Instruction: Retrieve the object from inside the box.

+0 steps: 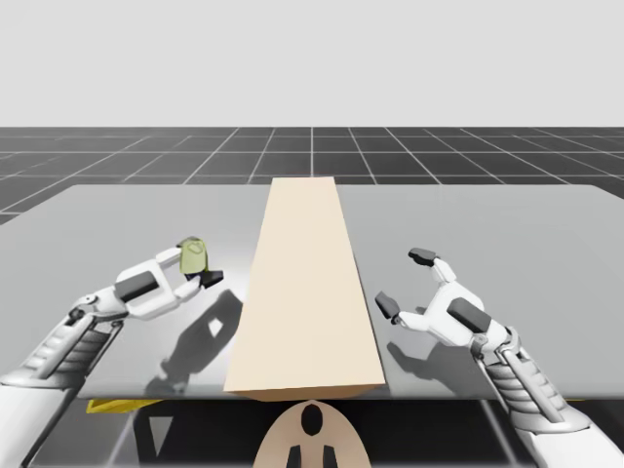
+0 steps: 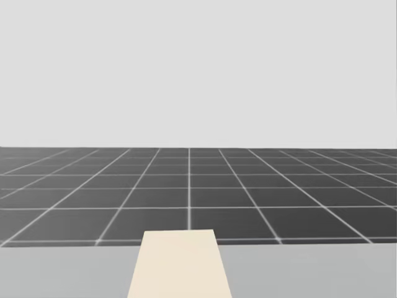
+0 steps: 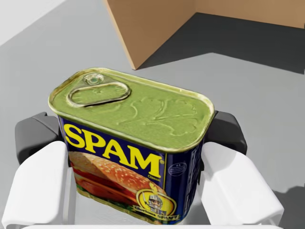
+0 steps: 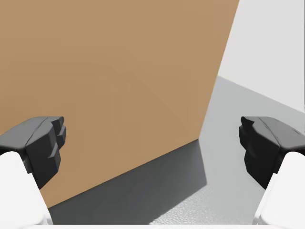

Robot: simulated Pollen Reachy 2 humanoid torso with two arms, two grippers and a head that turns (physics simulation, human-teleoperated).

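My left gripper (image 1: 198, 265) is pinching the blue rectangular tin can with the dull green-gold pull-ring lid (image 3: 133, 107). In the left wrist view its dark pads press the can from two opposite sides. In the high view the can sits in that grip to the left of the long tan cardboard box (image 1: 302, 292), near it but apart. Its shadow falls off to one side on the grey tabletop (image 1: 507, 224), so I judge it is held in the air rather than resting (its underside is hidden, so I cannot be sure). My right gripper (image 1: 405, 281) is spread wide with nothing between its fingers, just beside the box's right wall, which stands ahead of it in the right wrist view.

As I read it, the can is already out of the box, so the step in hand is carrying it clear. The next move calls for a firm, level pinch while moving away from the box's corner, then lowering the can flat onto open tabletop before the fingers part
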